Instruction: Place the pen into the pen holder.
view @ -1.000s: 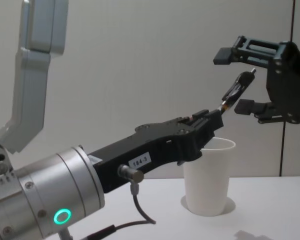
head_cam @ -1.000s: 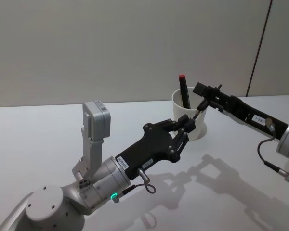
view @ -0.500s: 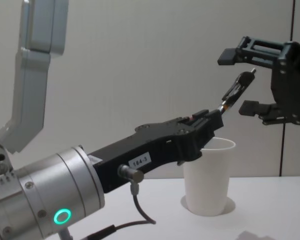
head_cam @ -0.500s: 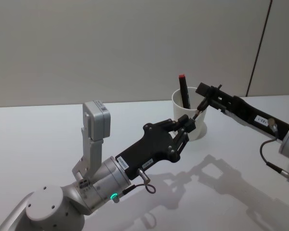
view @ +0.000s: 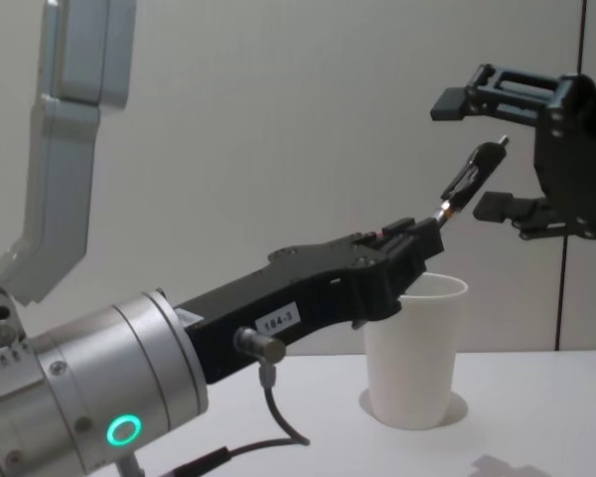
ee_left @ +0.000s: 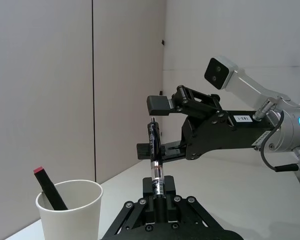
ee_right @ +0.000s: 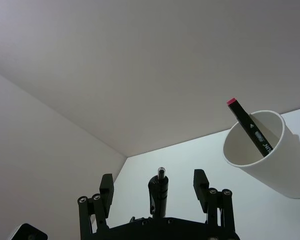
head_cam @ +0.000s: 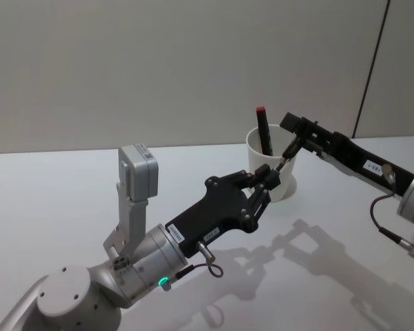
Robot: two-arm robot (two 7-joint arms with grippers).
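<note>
On the white table (head_cam: pixel 69 200), toward its far side: one pen holder (view: pixel 417 348), a plain white paper cup, upright, containing one black marker (head_cam: pixel 263 131) with a red cap, which leaned against the inner wall with its capped end above the rim. Just beside and above the cup's near rim: left gripper (ee_left: pixel 159 189), jaws closed on the lower end of the pen (view: pixel 467 184), a slim black pen with a clear section near the grip. The pen was held clear of the cup, pointing up and away from the left gripper, its free end higher than the cup's rim and toward the right gripper (view: pixel 469 154). That gripper reached in from the robot's right, raised above the table near the cup, jaws wide apart, with one finger on each side of the pen's free end. The right wrist view showed a gap between the pen and each finger, so the two appeared apart, though how far the pen reached in between the pads was hard to judge. Pen not in the holder.
</note>
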